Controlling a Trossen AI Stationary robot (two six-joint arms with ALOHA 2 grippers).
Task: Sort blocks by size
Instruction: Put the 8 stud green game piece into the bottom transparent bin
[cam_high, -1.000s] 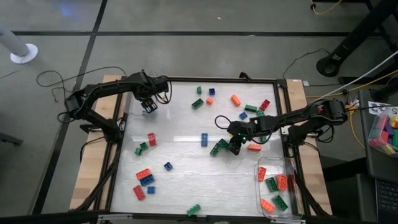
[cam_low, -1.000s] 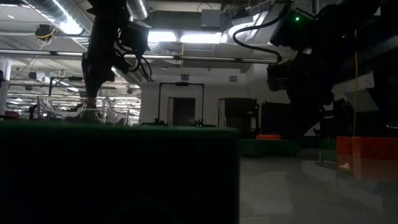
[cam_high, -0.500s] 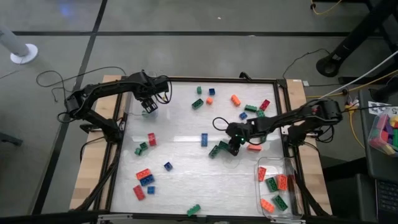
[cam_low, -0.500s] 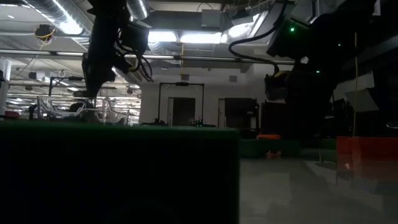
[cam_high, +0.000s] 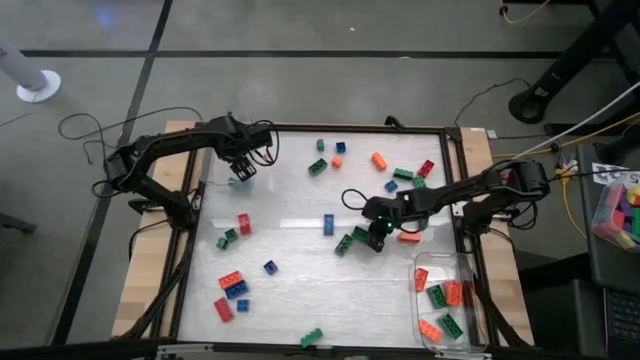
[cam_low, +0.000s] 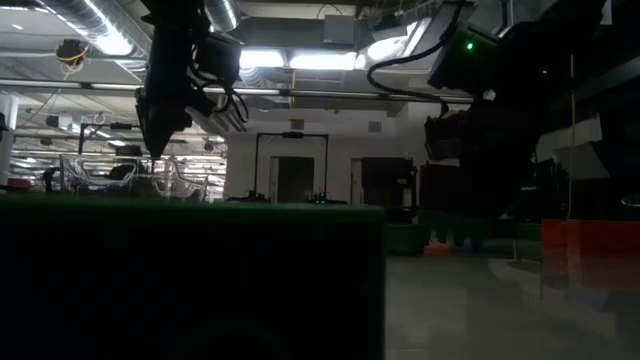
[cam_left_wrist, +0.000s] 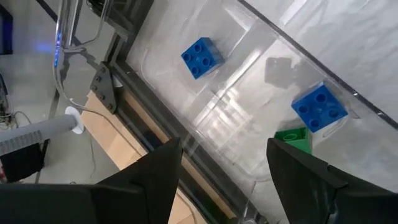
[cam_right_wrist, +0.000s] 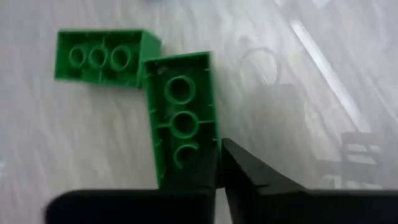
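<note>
Red, orange, green and blue blocks lie scattered over the white table (cam_high: 300, 260). My right gripper (cam_high: 374, 238) is right of the middle, low over two long green bricks (cam_high: 352, 238) that lie hollow side up, and is shut on the nearer one (cam_right_wrist: 181, 124). The other green brick (cam_right_wrist: 99, 57) lies at its far end. My left gripper (cam_high: 242, 170) hangs open at the far left over a clear tray (cam_left_wrist: 249, 93). The tray holds two small blue blocks (cam_left_wrist: 202, 58) (cam_left_wrist: 319, 107) and a green one (cam_left_wrist: 293, 138). My right gripper has the long green brick by its near end (cam_right_wrist: 208, 168). One finger (cam_right_wrist: 249, 186) stands against the outside of a long side wall; the other seems to reach into the hollow. The fingers come from above, along the brick. Whether the brick is lifted, I cannot tell.
A clear bin (cam_high: 450, 300) at the near right holds red, green and orange bricks. An orange brick (cam_high: 408, 237) lies just right of my right gripper. A green brick (cam_high: 311, 337) sits at the near edge and fills the low view's foreground. A black frame borders the table.
My right gripper has shifted a little toward the table's left and come down onto the pair of green bricks, which stay where they were.
</note>
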